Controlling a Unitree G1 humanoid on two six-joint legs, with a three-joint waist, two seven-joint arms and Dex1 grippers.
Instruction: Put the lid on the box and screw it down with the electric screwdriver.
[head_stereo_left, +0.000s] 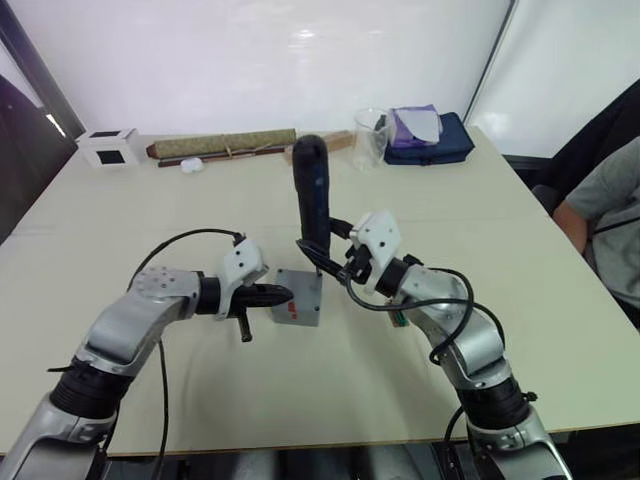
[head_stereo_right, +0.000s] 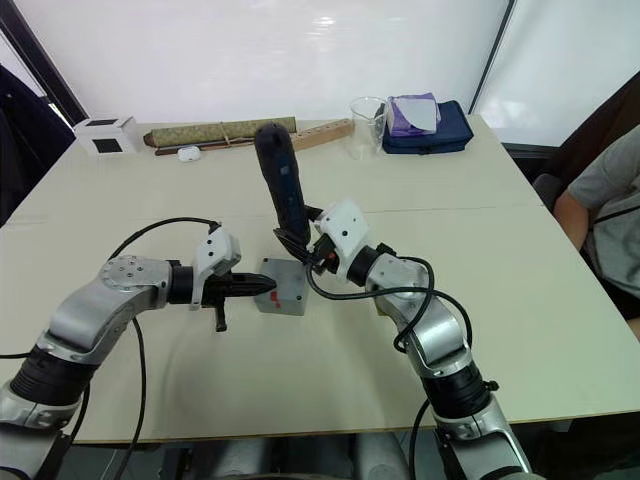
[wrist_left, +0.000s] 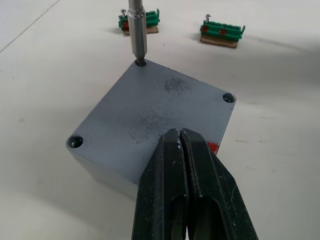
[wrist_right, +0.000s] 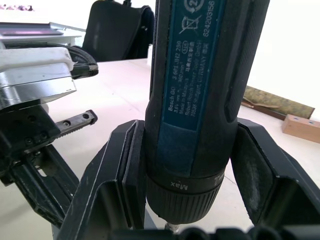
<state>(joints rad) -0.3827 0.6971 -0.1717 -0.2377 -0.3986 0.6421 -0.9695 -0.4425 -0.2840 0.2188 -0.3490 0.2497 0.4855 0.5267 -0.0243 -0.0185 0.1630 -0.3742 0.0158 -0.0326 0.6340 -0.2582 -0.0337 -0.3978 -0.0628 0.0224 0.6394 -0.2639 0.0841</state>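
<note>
The grey lid sits on the box at mid-table, its red mark on the edge nearest my left gripper. My left gripper is shut with nothing in it, its tips over that edge of the lid; whether they touch it I cannot tell. My right gripper is shut on the black and dark-blue electric screwdriver, held nearly upright. The screwdriver's metal bit stands in the lid's far corner screw hole. Two other corner holes show open.
Two green terminal blocks lie to the right of the box. At the table's back are a white cube, a rolled mat, a clear beaker and a dark-blue bag. A person sits at the right.
</note>
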